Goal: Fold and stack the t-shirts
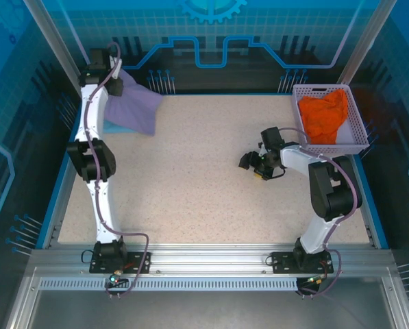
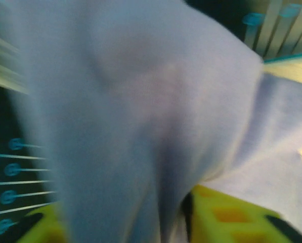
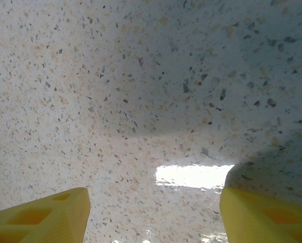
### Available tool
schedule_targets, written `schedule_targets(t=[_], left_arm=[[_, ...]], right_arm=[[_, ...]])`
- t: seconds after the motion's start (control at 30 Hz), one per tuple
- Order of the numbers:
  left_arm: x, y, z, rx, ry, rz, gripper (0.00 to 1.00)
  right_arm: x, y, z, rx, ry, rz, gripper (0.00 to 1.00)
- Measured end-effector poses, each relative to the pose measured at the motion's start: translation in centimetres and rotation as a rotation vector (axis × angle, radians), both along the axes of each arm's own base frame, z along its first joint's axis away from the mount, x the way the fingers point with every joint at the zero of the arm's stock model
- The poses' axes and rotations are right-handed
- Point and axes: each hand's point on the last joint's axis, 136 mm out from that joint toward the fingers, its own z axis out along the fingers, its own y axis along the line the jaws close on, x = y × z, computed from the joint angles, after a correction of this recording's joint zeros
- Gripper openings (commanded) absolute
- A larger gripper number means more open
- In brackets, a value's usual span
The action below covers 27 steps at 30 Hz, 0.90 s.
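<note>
Speckled surface is bare under my right fingers, spread and empty; the orange t-shirt lies in the basket near them, beyond and to the right. My left fingers are draped in the lavender t-shirt, and I can't tell their grip.

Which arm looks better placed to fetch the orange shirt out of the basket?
Right, probably. The right hand is open over the table beside the basket holding the orange shirt; the left hand is at the far corner, above the purple shirt.
</note>
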Motion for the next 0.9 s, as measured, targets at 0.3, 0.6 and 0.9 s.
schedule_targets(t=[0.3, 0.6, 0.9], left_arm=[[-0.8, 8.4, -1.8, 0.129, -0.042, 0.351, 0.99], [-1.1, -4.1, 1.8, -0.357, -0.184, 0.243, 0.99], [-8.4, -10.6, -2.7, -0.702, -0.144, 0.217, 0.99]], right_arm=[[-0.1, 0.0, 0.0, -0.004, 0.011, 0.004, 0.70], [0.2, 0.0, 0.0, 0.000, -0.006, 0.005, 0.69], [-2.4, -0.7, 5.1, -0.037, -0.251, 0.017, 0.97]])
